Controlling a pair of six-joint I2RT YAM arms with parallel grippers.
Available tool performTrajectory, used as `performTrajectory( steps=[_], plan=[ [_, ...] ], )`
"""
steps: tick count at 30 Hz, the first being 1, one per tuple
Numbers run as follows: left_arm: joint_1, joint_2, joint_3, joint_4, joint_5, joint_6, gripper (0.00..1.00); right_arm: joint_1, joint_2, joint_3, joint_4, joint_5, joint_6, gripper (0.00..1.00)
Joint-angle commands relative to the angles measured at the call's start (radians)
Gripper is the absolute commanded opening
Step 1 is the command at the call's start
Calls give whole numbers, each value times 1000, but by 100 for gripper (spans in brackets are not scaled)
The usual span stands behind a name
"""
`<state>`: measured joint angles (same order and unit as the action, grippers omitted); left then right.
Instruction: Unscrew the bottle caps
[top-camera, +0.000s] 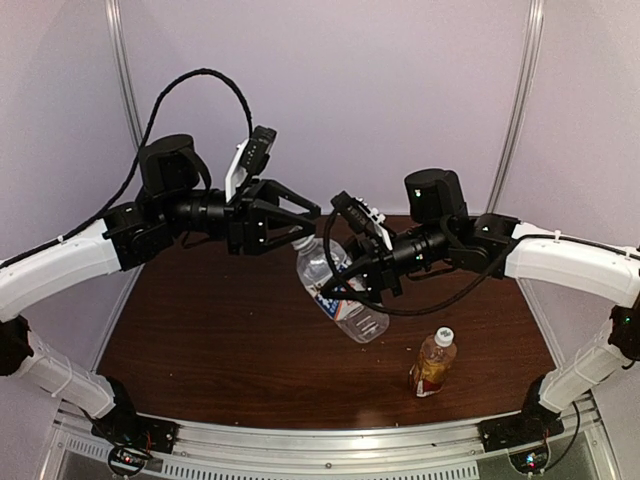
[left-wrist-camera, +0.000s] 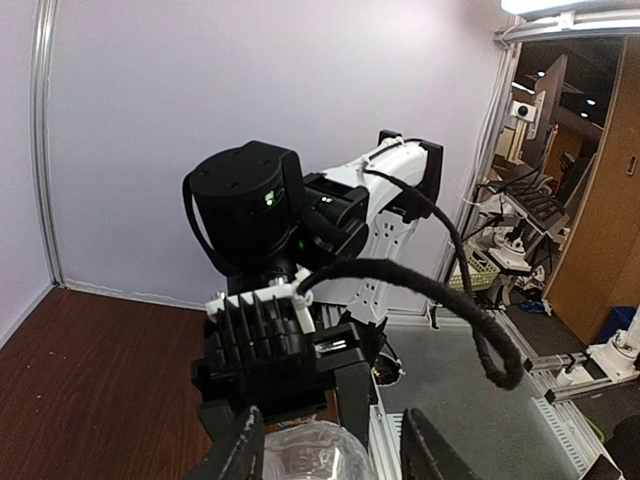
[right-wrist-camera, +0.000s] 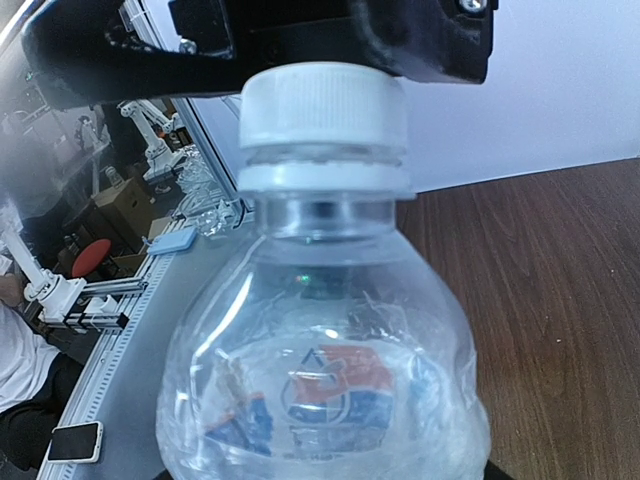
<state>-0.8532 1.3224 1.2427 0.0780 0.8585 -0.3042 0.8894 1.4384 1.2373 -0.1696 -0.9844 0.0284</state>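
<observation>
My right gripper (top-camera: 348, 283) is shut on the clear bottle (top-camera: 340, 295) of colourless liquid and holds it tilted above the table, neck toward the left arm. The bottle fills the right wrist view (right-wrist-camera: 325, 390) and hides my right fingers there. Its white cap (right-wrist-camera: 322, 105) is on the neck, right at the black left gripper. My left gripper (top-camera: 308, 226) is open, jaws spread on either side of the bottle's top (left-wrist-camera: 310, 455). The cap is small in the top view (top-camera: 302, 243). The amber bottle (top-camera: 433, 364) stands capped (top-camera: 444, 336) on the table.
The brown table (top-camera: 220, 340) has pale walls behind it and a metal rail at the near edge (top-camera: 330, 440). The amber bottle stands at front right, below the right arm. A black cable (top-camera: 440, 300) loops under the right wrist.
</observation>
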Motion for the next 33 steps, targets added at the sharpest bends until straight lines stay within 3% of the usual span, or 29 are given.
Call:
performTrajectory(
  steps=[1,13,20,24,29,33],
  plan=[
    [21,-4,14,34,18,14,47,-7,-24,24,1,-26,-10,34],
    [26,-17,-23,53,43,0,42,-20,-35,13,30,-40,10,34],
    [26,-11,-21,37,39,5,34,-24,-51,1,59,-40,25,34],
    [26,-8,-23,36,30,2,24,-28,-49,1,64,-21,33,33],
    [27,5,-8,27,-54,-38,0,-32,-63,1,57,121,36,33],
    [26,23,39,-26,-212,-137,0,-33,-71,9,25,308,2,34]
  ],
)
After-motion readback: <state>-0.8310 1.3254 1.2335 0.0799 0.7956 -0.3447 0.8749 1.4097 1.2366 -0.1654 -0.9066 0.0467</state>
